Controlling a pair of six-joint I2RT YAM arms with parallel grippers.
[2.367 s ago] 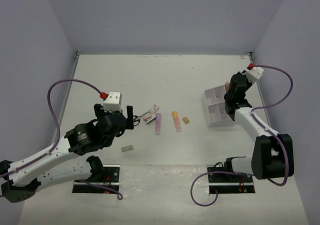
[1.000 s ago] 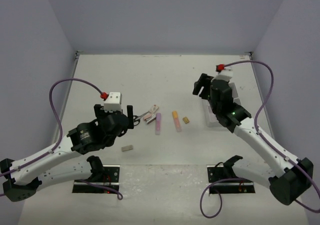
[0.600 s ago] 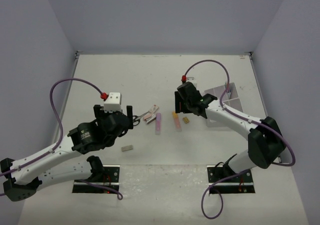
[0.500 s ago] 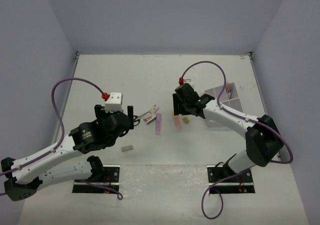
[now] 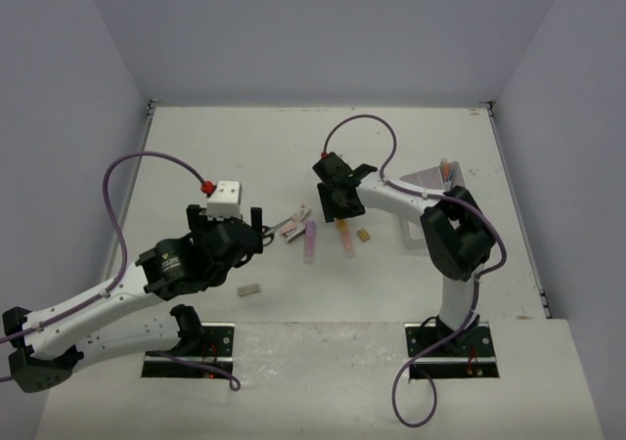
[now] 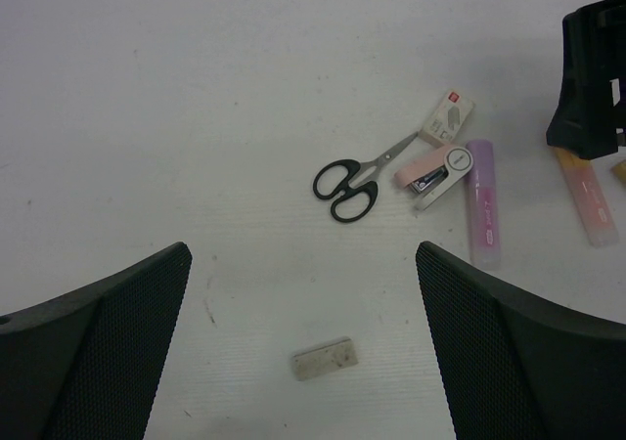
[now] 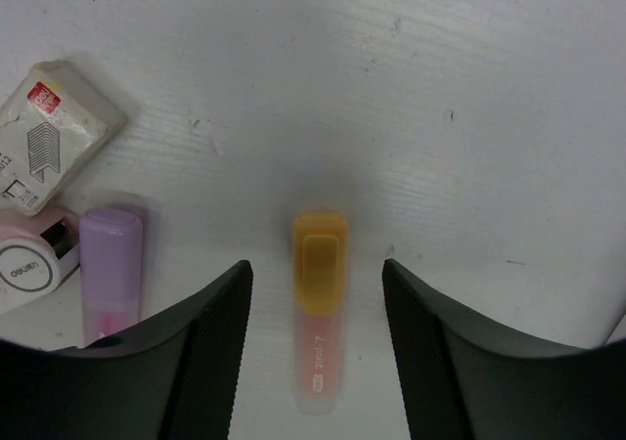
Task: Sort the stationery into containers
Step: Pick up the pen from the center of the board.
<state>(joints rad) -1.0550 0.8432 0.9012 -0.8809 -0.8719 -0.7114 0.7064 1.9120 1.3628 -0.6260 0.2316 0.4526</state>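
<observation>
Now, right gripper [image 7: 318, 357]: jaws apart, one finger on either side of the orange marker [image 7: 320, 313], a gap showing on both sides, nothing gripped.
Orange marker: flat on the table [image 5: 245, 147], orange cap pointing to the far side, sitting just under the right gripper in the top view.
Left gripper [image 6: 303, 362]: spread wide, released, hanging over the table near the scissors [image 6: 347, 181].
Scissors: black handles, blades closed, tips pointing at the small white box [image 6: 448, 117].
Pink stapler [image 6: 435, 174]: just beside the scissor blades, touching the purple marker [image 6: 481, 200] at its cap end.
Purple marker: lying flat, left of the orange marker and roughly parallel to it.
Grey eraser [image 6: 325, 358]: alone on the near side, well apart from the cluster, seen between the left fingers in the wrist view.
Tan eraser [image 5: 364, 235]: just right of the orange marker.
Tray [image 5: 430, 178]: white, on the right of the table, largely hidden behind the right arm; what lies in its compartments I cannot tell.
</observation>
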